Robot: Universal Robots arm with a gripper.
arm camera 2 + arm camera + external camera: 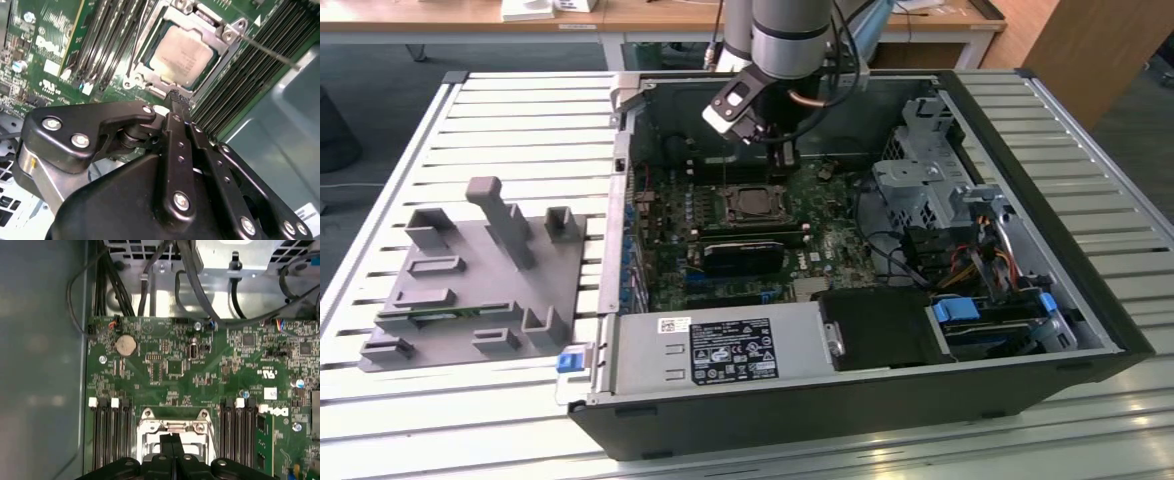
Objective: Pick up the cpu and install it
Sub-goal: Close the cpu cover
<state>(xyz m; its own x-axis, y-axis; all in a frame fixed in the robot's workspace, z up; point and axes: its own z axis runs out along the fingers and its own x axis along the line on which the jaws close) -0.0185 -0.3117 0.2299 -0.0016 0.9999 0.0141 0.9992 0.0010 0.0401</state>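
Inside the open case, on the green board, we see the cpu lying flat in its metal-framed socket, silver top facing up. In the second wrist view, the cpu sits just past the gripper, whose tip hangs near the socket's edge; we cannot tell whether it touches. Its fingers are pressed together with nothing between them, and the first wrist view shows the gripper with only a thin seam down the middle. A thin lever juts out from the socket. Black slots run along both sides of it. On the slatted table, at the exterior view's left, a grey fixture stands well apart from the arm.
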